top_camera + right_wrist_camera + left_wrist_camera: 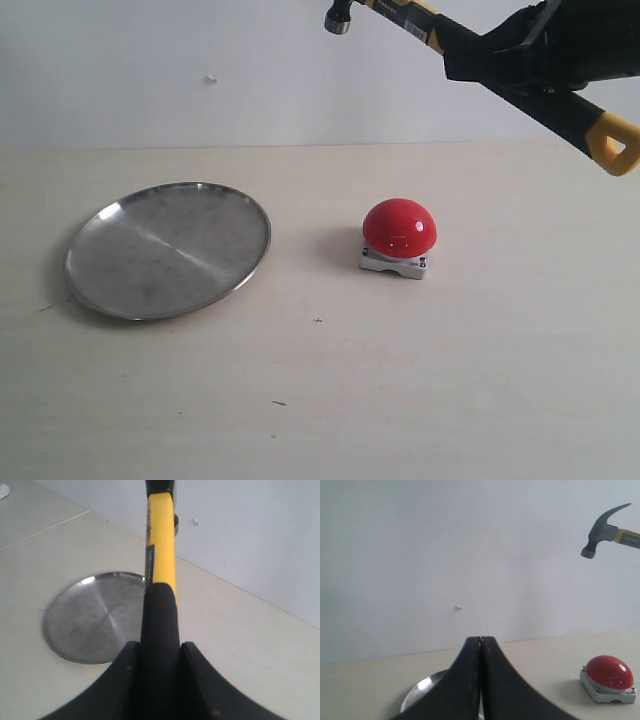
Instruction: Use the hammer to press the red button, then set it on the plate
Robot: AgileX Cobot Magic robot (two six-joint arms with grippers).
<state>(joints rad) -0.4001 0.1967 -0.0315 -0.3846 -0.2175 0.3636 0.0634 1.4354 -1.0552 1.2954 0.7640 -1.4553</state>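
Right gripper [160, 652]: I have it clamped on the hammer [572, 112] handle.
Hammer: held high, axis slanting, head toward the plate [168, 250] side.
Red button [399, 228]: well below the head, slightly right.
Left gripper [480, 645]: closed, empty.

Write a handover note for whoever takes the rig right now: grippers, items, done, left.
Grippers: the right gripper is shut on the hammer at its black grip, holding it raised in the air. The left gripper is shut and empty, held high above the table.
Items: the red button sits on the table, right of the plate in the exterior view. The plate is bare.
Done: hammer picked up. Whether the button has been pressed cannot be told.
Left: press the button if needed, then lay the hammer on the plate.
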